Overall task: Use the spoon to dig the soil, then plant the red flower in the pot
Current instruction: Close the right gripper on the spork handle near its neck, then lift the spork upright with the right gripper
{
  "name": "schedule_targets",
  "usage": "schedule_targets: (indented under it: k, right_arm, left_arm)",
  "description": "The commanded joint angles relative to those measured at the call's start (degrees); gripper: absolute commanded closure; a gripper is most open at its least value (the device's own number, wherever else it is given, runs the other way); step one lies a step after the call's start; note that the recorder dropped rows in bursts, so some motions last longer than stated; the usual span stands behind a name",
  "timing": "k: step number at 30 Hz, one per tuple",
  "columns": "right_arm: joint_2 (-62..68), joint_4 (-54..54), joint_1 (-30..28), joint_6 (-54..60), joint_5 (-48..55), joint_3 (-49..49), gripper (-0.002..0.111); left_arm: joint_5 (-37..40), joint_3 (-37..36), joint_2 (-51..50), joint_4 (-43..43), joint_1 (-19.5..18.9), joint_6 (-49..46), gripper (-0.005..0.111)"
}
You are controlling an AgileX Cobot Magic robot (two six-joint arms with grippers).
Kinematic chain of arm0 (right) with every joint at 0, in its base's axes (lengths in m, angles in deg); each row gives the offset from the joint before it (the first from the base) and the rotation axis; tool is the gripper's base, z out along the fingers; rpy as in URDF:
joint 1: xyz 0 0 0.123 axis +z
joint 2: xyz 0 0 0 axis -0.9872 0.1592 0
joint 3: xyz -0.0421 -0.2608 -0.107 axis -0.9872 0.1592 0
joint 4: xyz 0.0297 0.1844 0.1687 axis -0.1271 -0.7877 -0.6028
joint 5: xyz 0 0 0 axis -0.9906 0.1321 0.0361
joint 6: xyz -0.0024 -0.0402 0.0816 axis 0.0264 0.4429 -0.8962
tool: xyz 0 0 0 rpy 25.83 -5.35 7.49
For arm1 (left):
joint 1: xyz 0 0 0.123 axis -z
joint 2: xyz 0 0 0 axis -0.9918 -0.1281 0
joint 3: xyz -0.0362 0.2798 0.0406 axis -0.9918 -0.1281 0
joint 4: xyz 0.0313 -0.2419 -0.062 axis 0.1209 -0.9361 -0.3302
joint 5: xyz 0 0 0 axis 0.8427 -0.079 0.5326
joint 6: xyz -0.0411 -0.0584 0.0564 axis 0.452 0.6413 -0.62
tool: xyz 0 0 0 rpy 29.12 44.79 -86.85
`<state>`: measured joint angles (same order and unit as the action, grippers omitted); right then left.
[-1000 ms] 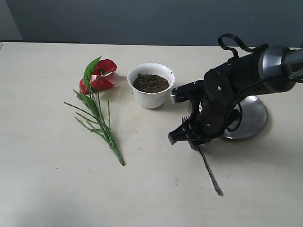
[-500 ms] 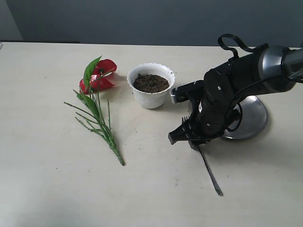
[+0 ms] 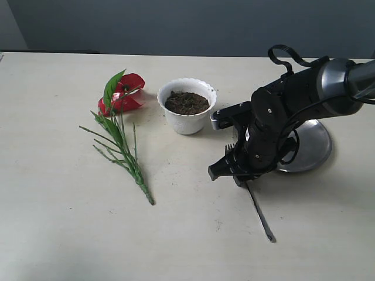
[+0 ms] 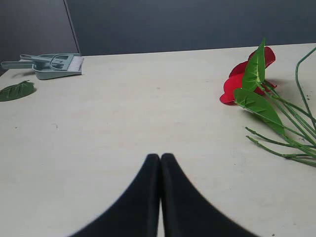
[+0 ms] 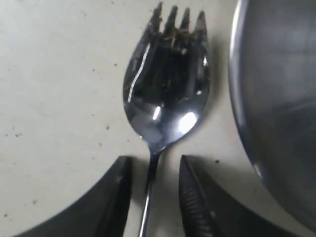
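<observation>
while loose, spoon (image 5: pixel 165 94) inside open right claw (image 5: pixel 154 163)

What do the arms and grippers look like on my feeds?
The right arm is black with a silver segment and looped black cables. The right gripper is black with ribbed inner faces; the left gripper is smooth, black and tapered.

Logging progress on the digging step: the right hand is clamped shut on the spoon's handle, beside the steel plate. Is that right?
Not quite. The right wrist view shows the right hand open, straddling the handle of the spoon with a gap on either side, beside the steel plate.
</observation>
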<state>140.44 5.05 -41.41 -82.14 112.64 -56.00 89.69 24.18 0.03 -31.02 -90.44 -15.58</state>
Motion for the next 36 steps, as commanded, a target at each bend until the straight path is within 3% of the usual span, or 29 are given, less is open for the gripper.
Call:
schedule_targets:
  k: [1,20,23,30,36]
  right_arm:
    - [0.07,-0.65,0.02,0.0,-0.59,-0.37,0.075]
    - [2.27,-1.48,0.02,0.0,-0.15,-0.37,0.075]
    - [2.27,-1.48,0.02,0.0,0.17,-0.37,0.081]
    - [2.27,-1.48,0.02,0.0,0.29,-0.37,0.108]
    - [2.27,-1.08,0.02,0.0,0.26,-0.37,0.109]
  left_arm:
    - [-0.34,-0.3,0.37,0.38,0.01,0.04,0.106]
    - [-0.34,-0.3,0.37,0.38,0.01,0.04,0.106]
    - [-0.34,-0.3,0.37,0.38,0.01,0.04,0.106]
    - [-0.34,-0.3,0.37,0.38,0.01,0.04,0.106]
    - [-0.34,-0.3,0.37,0.38,0.01,0.04,0.106]
